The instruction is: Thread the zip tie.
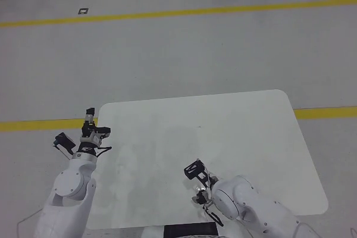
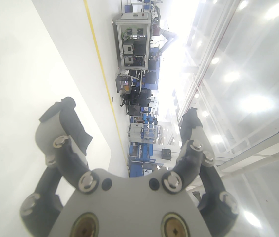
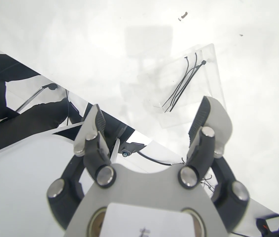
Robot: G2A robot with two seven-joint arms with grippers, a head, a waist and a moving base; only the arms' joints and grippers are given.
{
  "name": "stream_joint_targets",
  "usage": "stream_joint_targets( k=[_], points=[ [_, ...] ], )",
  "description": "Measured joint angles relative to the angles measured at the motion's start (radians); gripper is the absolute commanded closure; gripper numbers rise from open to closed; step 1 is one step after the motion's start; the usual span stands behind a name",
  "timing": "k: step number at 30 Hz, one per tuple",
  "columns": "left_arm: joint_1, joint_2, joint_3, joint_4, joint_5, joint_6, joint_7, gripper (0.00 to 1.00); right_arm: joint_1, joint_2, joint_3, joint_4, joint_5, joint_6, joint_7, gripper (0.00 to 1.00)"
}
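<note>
Right jaws: spread wide, gripping nothing, low over the white rounded-corner counter (image 3: 80, 38) near its edge.
Zip ties: a loose bundle of thin black plastic zip ties (image 3: 184, 84) lay just beyond the tips of the right jaws, nearer one tip than the other, untouched.
Beneath them: a clear flat plastic sleeve (image 3: 212, 80) on the counter.
Left jaws: spread wide, empty, pointing sideways well above the counter's edge.

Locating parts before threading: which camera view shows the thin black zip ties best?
The right wrist view: the thin black zip ties lie on a clear plastic sheet ahead of the open right gripper. Top view: too small to tell; left wrist view faces elsewhere.
</note>
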Motion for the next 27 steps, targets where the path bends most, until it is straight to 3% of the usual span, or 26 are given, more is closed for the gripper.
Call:
stream_joint_targets(
  k=[20,27],
  points=[
    [0.0,0.0,0.0,0.0,0.0,0.0,0.0,0.0,-0.026,-0.027,0.032,0.031,-0.072,0.003,-0.012,0.79],
    [0.0,0.0,0.0,0.0,0.0,0.0,0.0,0.0,-0.029,-0.04,0.034,0.063,-0.105,0.003,-0.016,0.83]
  ],
)
